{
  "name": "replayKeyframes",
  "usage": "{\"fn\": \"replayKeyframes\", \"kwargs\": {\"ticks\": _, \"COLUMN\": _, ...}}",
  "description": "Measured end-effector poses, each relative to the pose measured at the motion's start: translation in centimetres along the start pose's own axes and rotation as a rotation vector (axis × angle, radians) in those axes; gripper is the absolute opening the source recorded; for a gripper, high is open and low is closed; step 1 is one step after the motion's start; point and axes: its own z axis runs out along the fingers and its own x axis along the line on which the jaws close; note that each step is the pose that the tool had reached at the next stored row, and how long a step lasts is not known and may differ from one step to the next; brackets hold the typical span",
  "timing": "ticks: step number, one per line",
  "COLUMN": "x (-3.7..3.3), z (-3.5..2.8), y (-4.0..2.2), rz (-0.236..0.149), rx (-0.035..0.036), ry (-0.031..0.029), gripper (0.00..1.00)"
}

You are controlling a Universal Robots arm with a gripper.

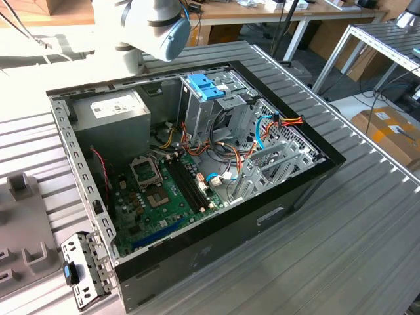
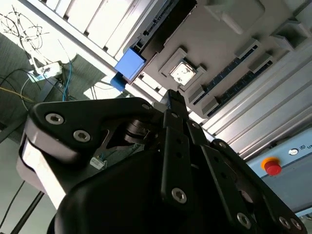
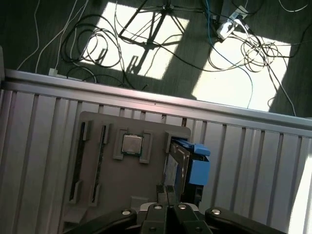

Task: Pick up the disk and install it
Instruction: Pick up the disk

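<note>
Computer case [image 1: 197,170], side panel off, lay on the ribbed metal table [image 1: 367,236] in the exterior view, with the arm [image 1: 161,26] reaching out past the case's far corner towards the exterior view's left, where a grey tray [image 1: 26,216] sat on the table.

In the second wrist view the gripper [image 2: 173,97] had its black fingers pressed together with nothing between them. The disk [image 2: 161,27] stood on edge in the tray [image 2: 219,44], apart from the fingertips, with a processor [image 2: 183,72] in its pocket beside it. Its long axis ran the same way as the tray's narrow slots, and the blue rail [image 2: 129,66] capped the end nearer the table's edge.

In the first wrist view the gripper [image 3: 168,189] was again closed and empty – its tips hung just beside the near end of the disk [image 3: 176,163]; whether they touched it I could not tell. The disk stood upright in its slot beside the processor [image 3: 131,144], long axis parallel to the slots, blue rail [image 3: 198,165] on the side away from the processor.
</note>
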Motion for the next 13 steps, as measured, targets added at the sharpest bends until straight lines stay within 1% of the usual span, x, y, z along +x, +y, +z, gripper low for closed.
{"fn": "replayKeyframes", "kwargs": {"ticks": 13, "x": 0.00, "z": 0.00, "y": 0.00, "rz": -0.075, "rx": -0.0029, "ry": 0.0019, "gripper": 0.11}}
